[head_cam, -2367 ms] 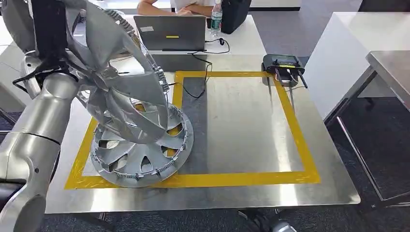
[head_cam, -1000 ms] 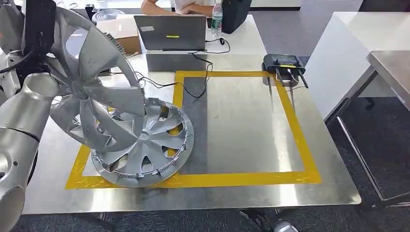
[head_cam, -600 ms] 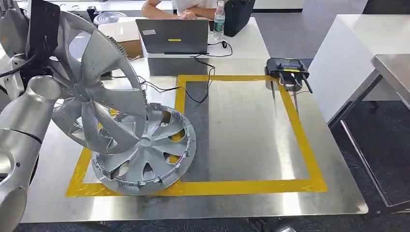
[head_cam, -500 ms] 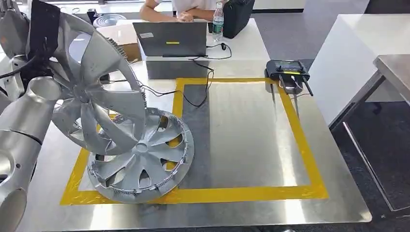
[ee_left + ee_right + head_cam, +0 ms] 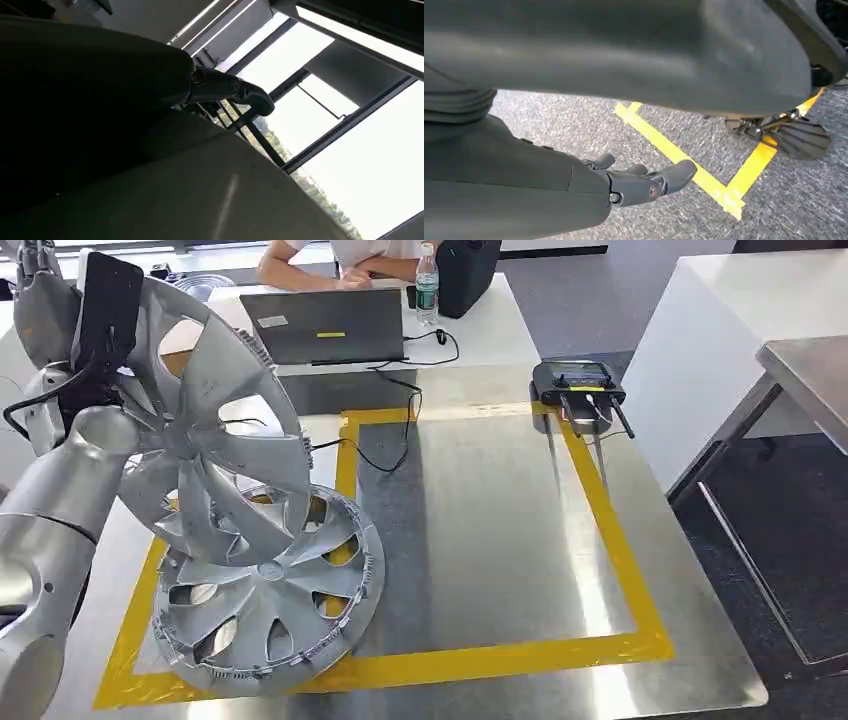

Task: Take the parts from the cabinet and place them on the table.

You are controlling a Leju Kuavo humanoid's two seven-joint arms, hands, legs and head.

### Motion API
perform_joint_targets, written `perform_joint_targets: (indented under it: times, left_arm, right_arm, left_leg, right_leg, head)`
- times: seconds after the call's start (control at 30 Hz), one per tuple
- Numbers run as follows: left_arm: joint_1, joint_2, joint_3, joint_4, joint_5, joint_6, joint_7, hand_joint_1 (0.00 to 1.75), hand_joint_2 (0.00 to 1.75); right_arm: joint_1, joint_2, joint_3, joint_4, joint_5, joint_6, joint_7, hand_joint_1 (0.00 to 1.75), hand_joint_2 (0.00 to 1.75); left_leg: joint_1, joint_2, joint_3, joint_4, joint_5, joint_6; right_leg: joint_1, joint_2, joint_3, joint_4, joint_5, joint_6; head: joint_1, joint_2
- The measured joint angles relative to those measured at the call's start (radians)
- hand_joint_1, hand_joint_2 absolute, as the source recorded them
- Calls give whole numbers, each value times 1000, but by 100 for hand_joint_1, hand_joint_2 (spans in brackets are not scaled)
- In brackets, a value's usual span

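My left hand (image 5: 42, 302) grips a silver hubcap (image 5: 215, 425) by its rim at the upper left of the head view, holding it tilted nearly upright. Its lower edge overlaps a second silver hubcap (image 5: 265, 600) that lies in the left corner of the yellow tape square (image 5: 605, 520) on the steel table (image 5: 480, 530). In the left wrist view a dark finger (image 5: 235, 91) curls over the held hubcap's shadowed back (image 5: 150, 190). My right hand (image 5: 644, 182) hangs beside my body above the floor, fingers loosely extended, holding nothing.
At the table's far side stand a laptop (image 5: 325, 325), a water bottle (image 5: 427, 285) and a black bag (image 5: 465, 270), with a person seated behind. A black device (image 5: 577, 380) with cables sits on the tape's far right corner. White and steel tables (image 5: 790, 360) stand to the right.
The camera has shifted, so the whole table sits differently in the picture. The held hubcap has shifted left and turned its face more to the camera, covering less of the lying hubcap.
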Motion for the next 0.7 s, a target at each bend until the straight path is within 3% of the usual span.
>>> perform_joint_targets:
  times: [0.03, 0.07, 0.1, 0.13, 0.2, 0.23, 0.3, 0.37, 0.4, 0.47, 0.5, 0.53, 0.57, 0.6, 0.63, 0.7]
  left_arm:
    - [1, -1, 0, 0, 0, -3, 0, 0, 0]
    - [2, -1, 0, 0, -1, -4, 0, 0, 0]
    - [1, -1, 0, 0, -1, -5, 1, 0, 0]
    - [0, 0, 0, 0, -1, -5, 2, 0, 0]
    - [1, -1, 0, 0, -1, -7, 1, 0, 0]
    - [1, -1, 0, 0, -1, -9, 1, 0, 175]
    - [1, 0, 0, 0, -40, 10, 17, 0, 175]
    - [-2, 0, -33, 1, -198, 62, 50, 0, 175]
    - [-7, 2, -67, 2, -275, 50, 57, 0, 0]
    - [-10, 13, -105, -2, -299, -39, -9, 0, 0]
    - [-10, 17, -84, -9, -234, -111, -32, 0, 175]
    - [-11, 15, -46, -9, -135, -152, -36, 0, 175]
    - [-11, 3, 15, -8, -23, -128, -18, 0, 0]
    - [-15, -3, 52, -7, 32, -73, 0, 0, 175]
    - [-17, -12, 79, -5, 65, -20, 11, 0, 0]
    - [-18, -15, 73, -11, 108, -24, 0, 0, 0]
  right_arm:
    - [0, 0, 0, 0, 0, 0, 0, 0, 0]
    - [0, 0, 0, 0, 0, 0, 0, 0, 0]
    - [0, 0, 0, 0, 0, 0, 0, 0, 0]
    - [1, 0, 0, 0, 0, 0, -1, 0, 0]
    - [3, 0, 0, 0, 0, 2, 0, 0, 0]
    - [3, 0, 0, 0, 0, 2, -1, 0, 0]
    - [2, 0, 0, 0, 0, 1, -1, 0, 0]
    - [1, 0, 0, 0, 0, 1, -3, 0, 0]
    - [2, 0, 0, 0, 0, 1, -6, 0, 0]
    - [2, 0, 0, 0, 1, 1, -7, 0, 0]
    - [0, 0, 0, 0, 2, 1, -8, 0, 0]
    - [-1, 1, 0, 0, 2, 1, -8, 0, 0]
    - [-2, 3, 0, 0, 1, 1, -6, 0, 0]
    - [-3, 4, 0, 0, 0, 1, -5, 0, 0]
    - [-3, 5, 0, 0, 0, 1, -3, 0, 0]
    - [1, 6, 0, 0, 2, 1, -2, 0, 0]
  left_leg:
    - [-3, -5, 9, 0, 28, 6]
    - [0, -7, 12, -2, 45, 10]
    - [1, -8, 11, -3, 50, 3]
    - [1, -11, 10, -3, 53, 6]
    - [1, -15, 8, -3, 53, 11]
    - [1, -15, 8, -3, 53, 14]
    - [1, -15, 8, -3, 52, 18]
    - [1, -15, 8, -3, 52, 20]
    - [1, -17, 8, -3, 53, 22]
    - [1, -22, 8, -4, 53, 22]
    - [1, -22, 8, -4, 53, 22]
    - [1, -21, 9, -4, 53, 22]
    - [0, -18, 10, -4, 53, 22]
    - [0, -16, 11, -4, 53, 22]
    - [0, -16, 12, -5, 53, 22]
    - [1, -18, 11, -6, 53, 22]
  right_leg:
    - [3, 0, -2, -2, -3, 10]
    - [4, 0, 0, 1, -4, 13]
    - [5, -1, 1, -1, -3, -13]
    - [7, -1, 1, -1, 3, -23]
    - [7, -6, 6, -11, 3, -21]
    - [7, -8, 8, -14, 3, -21]
    - [7, -8, 12, -20, 4, -12]
    - [6, -8, 14, -27, 6, 11]
    - [7, -9, 16, -28, 5, 17]
    - [7, -14, 19, -28, 5, 18]
    - [7, -14, 18, -28, 5, 19]
    - [7, -12, 18, -28, 6, 20]
    - [6, -9, 17, -28, 8, 23]
    - [6, -8, 16, -28, 10, 26]
    - [7, -7, 16, -28, 10, 26]
    - [8, -10, 18, -28, 8, 27]
  head:
    - [1, 0]
    - [1, 0]
    - [1, 0]
    - [2, 0]
    - [1, 0]
    - [2, 0]
    - [1, 0]
    - [1, 0]
    - [1, 0]
    - [1, 0]
    - [1, 0]
    - [1, 0]
    - [1, 0]
    - [1, 0]
    - [1, 0]
    - [1, 0]
